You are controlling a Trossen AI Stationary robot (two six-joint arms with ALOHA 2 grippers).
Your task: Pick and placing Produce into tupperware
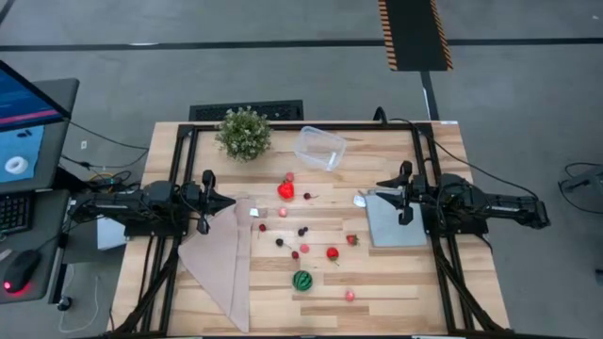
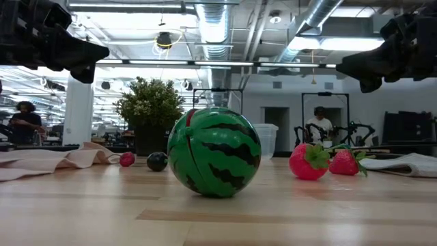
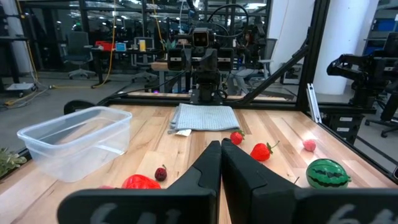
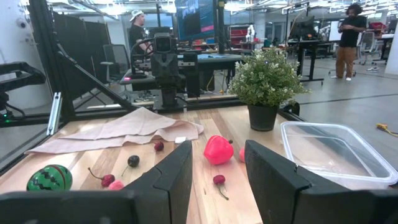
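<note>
The produce lies scattered on the middle of the wooden table: a green striped ball (image 1: 301,280) (image 2: 214,152), a larger red piece (image 1: 285,190) (image 4: 218,149), two strawberries (image 1: 333,252) (image 3: 262,150), and small pink and dark pieces (image 1: 302,231). The clear tupperware (image 1: 318,147) (image 3: 76,140) stands upright and empty toward the far edge. My left gripper (image 1: 229,201) (image 3: 221,145) hovers shut at the table's left. My right gripper (image 1: 381,185) (image 4: 217,152) hovers open at the right with nothing between its fingers. Both point level toward the middle.
A bushy potted plant (image 1: 244,132) stands at the far edge, left of the tub. A beige cloth (image 1: 221,259) lies under and in front of the left gripper. A flat grey-blue sheet (image 1: 394,218) lies under the right one. Black frame rails (image 1: 179,169) run along both sides.
</note>
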